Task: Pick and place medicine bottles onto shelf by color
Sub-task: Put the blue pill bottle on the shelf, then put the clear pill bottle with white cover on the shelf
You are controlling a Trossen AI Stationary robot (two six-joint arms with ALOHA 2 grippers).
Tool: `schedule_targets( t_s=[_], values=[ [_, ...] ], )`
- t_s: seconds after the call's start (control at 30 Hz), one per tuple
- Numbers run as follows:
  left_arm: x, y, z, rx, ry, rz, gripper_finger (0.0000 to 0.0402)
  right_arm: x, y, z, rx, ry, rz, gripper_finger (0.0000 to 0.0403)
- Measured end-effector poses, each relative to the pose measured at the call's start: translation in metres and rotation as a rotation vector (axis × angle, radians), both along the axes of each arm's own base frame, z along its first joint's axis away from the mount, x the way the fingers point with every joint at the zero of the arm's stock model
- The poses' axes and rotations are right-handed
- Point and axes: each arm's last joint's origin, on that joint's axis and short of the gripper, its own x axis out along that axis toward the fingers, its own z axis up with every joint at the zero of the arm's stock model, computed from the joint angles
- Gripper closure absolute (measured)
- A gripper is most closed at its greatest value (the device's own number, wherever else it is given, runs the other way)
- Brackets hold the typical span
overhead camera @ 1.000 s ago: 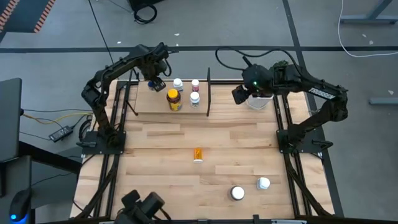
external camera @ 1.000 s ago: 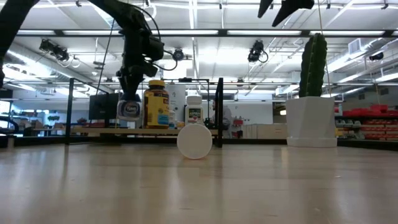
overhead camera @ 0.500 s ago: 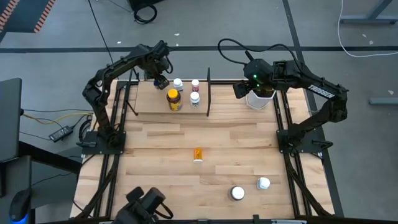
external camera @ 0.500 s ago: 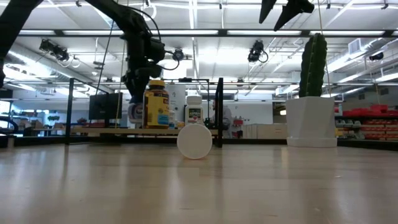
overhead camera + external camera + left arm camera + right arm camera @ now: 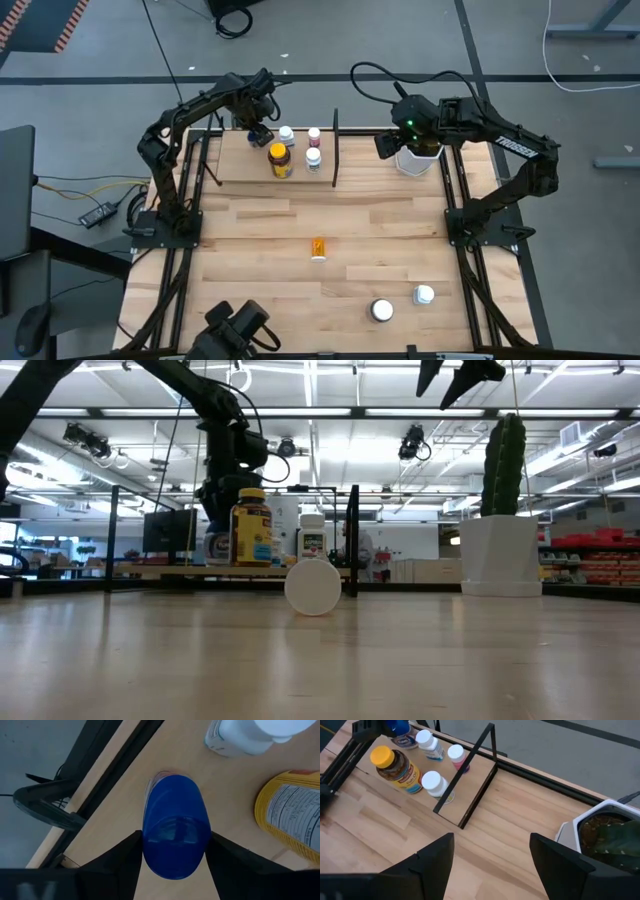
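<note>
While setting down at the shelf, left gripper (image 5: 256, 131): upper left of the high view, over the back left corner of the shelf (image 5: 235, 170).
Left fingers (image 5: 125, 865): closed against both sides of the blue bottle (image 5: 175, 832), nothing else between them.
Blue bottle: upright, base at or just above the light wood panel, cannot tell which; placed apart from the other bottles, probably to start a spot for its own colour.
Amber bottle (image 5: 279, 160): yellow lid, upright on the shelf, just beside the blue bottle.
White-capped bottles on shelf (image 5: 286, 134): two, upright, right of the amber bottle in the high view, grouped close, likely for their like caps.
Right gripper (image 5: 385, 148): upper right of the high view, raised above the surface (image 5: 250, 250), near the cactus pot (image 5: 418, 160); waiting, kept clear of the shelf, probably to leave room for the left arm.
Right fingers (image 5: 432, 865): spread wide, holding nothing.
Orange bottle (image 5: 318, 247): small, lying on its side at the centre of the surface, well apart from the shelf, not yet sorted.
Two white-capped bottles (image 5: 382, 311): lower right of the high view, near each other, not yet sorted.
Step in hand: likely release of the blue bottle once seated.
Risk: tipping against the amber bottle on withdrawal, given the tight gap.
</note>
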Motion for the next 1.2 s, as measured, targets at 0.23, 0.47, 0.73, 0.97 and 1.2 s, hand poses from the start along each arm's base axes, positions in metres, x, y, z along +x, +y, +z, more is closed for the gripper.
schedule_targets(
  t_s=[0.23,0.47,0.73,0.97,1.2],
  values=[
    [0.003,-0.001,0.000,0.000,-0.019,0.025,0.0176,0.000,0.000,0.000,0.002,-0.002,-0.004,0.0137],
    [0.003,-0.003,0.000,-0.008,-0.015,0.048,0.0157,0.000,0.000,0.000,0.003,-0.003,-0.005,0.0137],
    [0.002,-0.004,0.001,-0.022,-0.005,0.071,0.0155,0.001,0.003,0.000,0.003,-0.003,0.010,0.0137],
    [-0.004,-0.011,0.006,-0.056,0.027,0.077,0.0146,0.002,0.009,0.000,0.003,-0.003,0.034,0.0137],
    [-0.011,-0.025,0.032,-0.007,-0.029,0.123,0.0145,0.003,0.009,0.000,0.002,-0.001,0.037,0.0137]
  ],
)
